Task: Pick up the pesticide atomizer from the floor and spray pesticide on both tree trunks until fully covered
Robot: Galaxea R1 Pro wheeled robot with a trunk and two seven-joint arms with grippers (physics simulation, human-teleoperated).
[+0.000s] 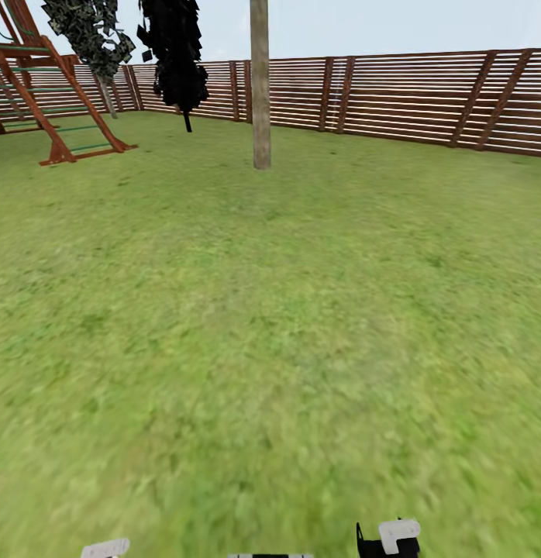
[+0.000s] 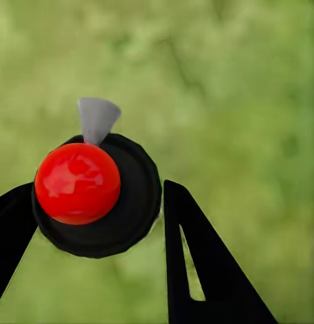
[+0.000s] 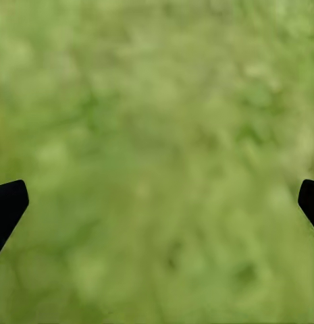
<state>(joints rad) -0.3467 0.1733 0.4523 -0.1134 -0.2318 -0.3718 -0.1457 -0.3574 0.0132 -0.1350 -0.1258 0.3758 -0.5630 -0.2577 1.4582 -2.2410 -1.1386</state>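
In the left wrist view my left gripper is shut on the pesticide atomizer, seen from above: a glossy red round cap on a black disc, with a grey nozzle sticking out. Black fingers press on both sides of it over blurred grass. My right gripper is open, its fingertips far apart over bare grass. In the head view a bare grey-brown tree trunk rises from the lawn ahead, near the fence. Farther off at the left, a tree with dark green foliage leans by the fence.
A brown slat fence rings the lawn. A narrow black-leaved tree stands left of the trunk. A wooden play frame with a ladder fills the far left corner. Open grass stretches between me and the trunk. Arm parts peek in at the bottom edge.
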